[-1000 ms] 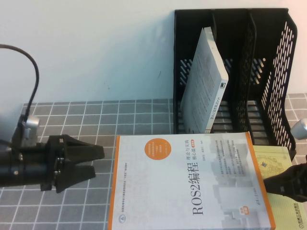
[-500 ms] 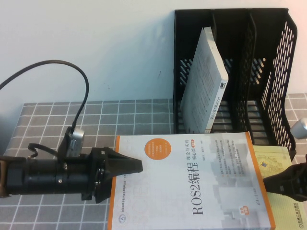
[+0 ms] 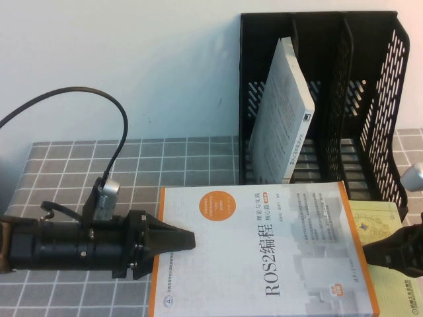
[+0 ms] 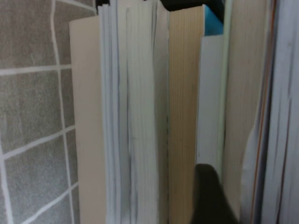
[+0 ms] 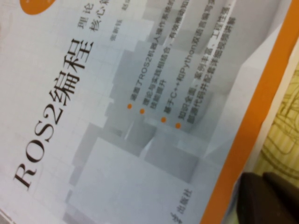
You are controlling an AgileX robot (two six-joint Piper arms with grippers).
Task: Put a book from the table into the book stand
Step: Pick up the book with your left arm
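Note:
A white and orange book (image 3: 264, 257) titled ROS2 lies on top of a stack at the table's front. My left gripper (image 3: 188, 240) has one finger over the book's left edge and one under it. The left wrist view shows the stack's page edges (image 4: 140, 116) close up, with the left gripper (image 4: 210, 196) dark against them. My right gripper (image 3: 369, 254) is shut, its tip at the book's right edge. The right wrist view shows it (image 5: 264, 198) beside the orange border of the cover (image 5: 117, 116). The black book stand (image 3: 357, 99) stands at the back right.
A white book (image 3: 281, 112) leans in the stand's left slot. A yellow book (image 3: 380, 221) lies under the ROS2 book and shows at its right, also in the right wrist view (image 5: 285, 130). Grey tiled table (image 3: 132, 165) spreads to the left. A white wall is behind.
My left arm has moved right to the book's left edge and put one finger over the book and one under it, so its two spread fingers no longer show apart. The right arm and the books have not moved.

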